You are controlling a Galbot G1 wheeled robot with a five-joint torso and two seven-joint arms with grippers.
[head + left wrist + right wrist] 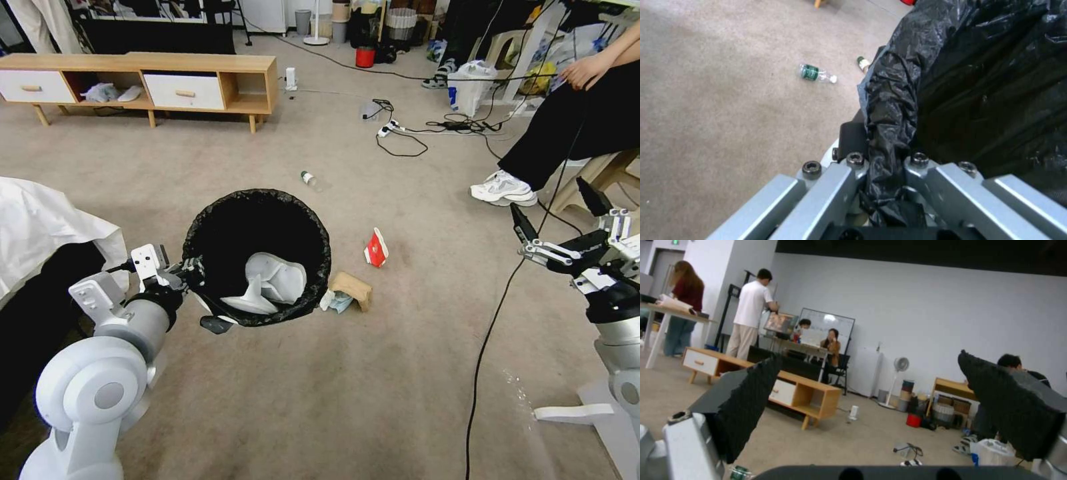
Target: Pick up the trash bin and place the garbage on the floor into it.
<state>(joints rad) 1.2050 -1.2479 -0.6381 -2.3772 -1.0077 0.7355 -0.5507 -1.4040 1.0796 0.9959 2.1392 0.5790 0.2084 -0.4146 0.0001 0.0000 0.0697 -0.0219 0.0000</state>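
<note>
left gripper: it was seen in the head view closed on the near-left rim of the trash bin, which was held up off the floor.
left wrist view: the grip was shown up close, with the crinkled black bag pinched between the two metal fingers; a clear green-labelled bottle was also seen lying on the carpet beyond the rim.
bin contents: white crumpled pieces were seen at the bottom, against the black lining.
garbage on the floor: a red-white carton, a brown cardboard piece and a white-blue wad were found just right of the bin; another bottle lay beyond it.
right gripper: it was held up at the right, well apart from the bin, spread wide and empty.
right wrist view: the dark pads were shown far apart against the room.
</note>
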